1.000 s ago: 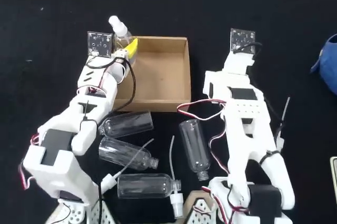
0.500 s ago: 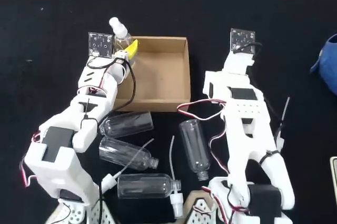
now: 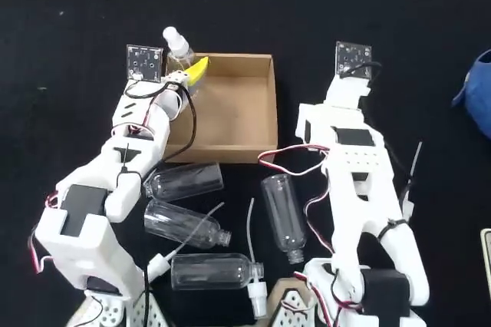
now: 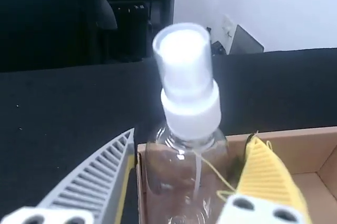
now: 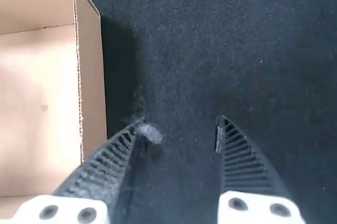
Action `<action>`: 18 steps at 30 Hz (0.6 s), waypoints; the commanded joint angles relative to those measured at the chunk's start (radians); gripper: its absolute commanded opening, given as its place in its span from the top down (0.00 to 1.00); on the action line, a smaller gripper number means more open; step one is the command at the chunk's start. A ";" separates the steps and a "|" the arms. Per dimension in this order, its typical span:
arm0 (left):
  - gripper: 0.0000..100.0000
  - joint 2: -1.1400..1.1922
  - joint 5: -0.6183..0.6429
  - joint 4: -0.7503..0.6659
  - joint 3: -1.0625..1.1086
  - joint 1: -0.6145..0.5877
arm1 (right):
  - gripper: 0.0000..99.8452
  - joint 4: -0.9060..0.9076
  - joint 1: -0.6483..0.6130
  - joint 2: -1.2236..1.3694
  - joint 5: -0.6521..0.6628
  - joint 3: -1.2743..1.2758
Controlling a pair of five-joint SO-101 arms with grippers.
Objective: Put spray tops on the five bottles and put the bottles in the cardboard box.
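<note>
A clear bottle (image 3: 179, 52) with a white spray top (image 4: 185, 77) stands upright in the far left corner of the cardboard box (image 3: 238, 116). My left gripper (image 3: 189, 74) is around it, open, with a small gap between the bottle (image 4: 184, 166) and both the grey finger (image 4: 100, 174) and the yellow finger (image 4: 266, 176). My right gripper (image 5: 179, 134) hangs open and holds nothing, over the black table just right of the box wall (image 5: 87, 77). Several uncapped bottles lie in front of the box (image 3: 184, 181) (image 3: 184, 225) (image 3: 215, 271) (image 3: 282, 216).
Loose spray tops with long tubes lie near the front edge (image 3: 163, 259) (image 3: 258, 290), and another lies right of the right arm (image 3: 410, 203). A blue object (image 3: 476, 97) sits at the right edge. The table is covered with black cloth.
The left gripper's yellow finger has swung out to the right, away from the bottle. The bottle's top has shifted slightly right. The right arm has not moved.
</note>
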 commanded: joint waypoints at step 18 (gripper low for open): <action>0.69 -0.292 -0.002 0.316 0.007 -0.016 | 0.81 -0.023 0.023 -0.001 0.037 -0.067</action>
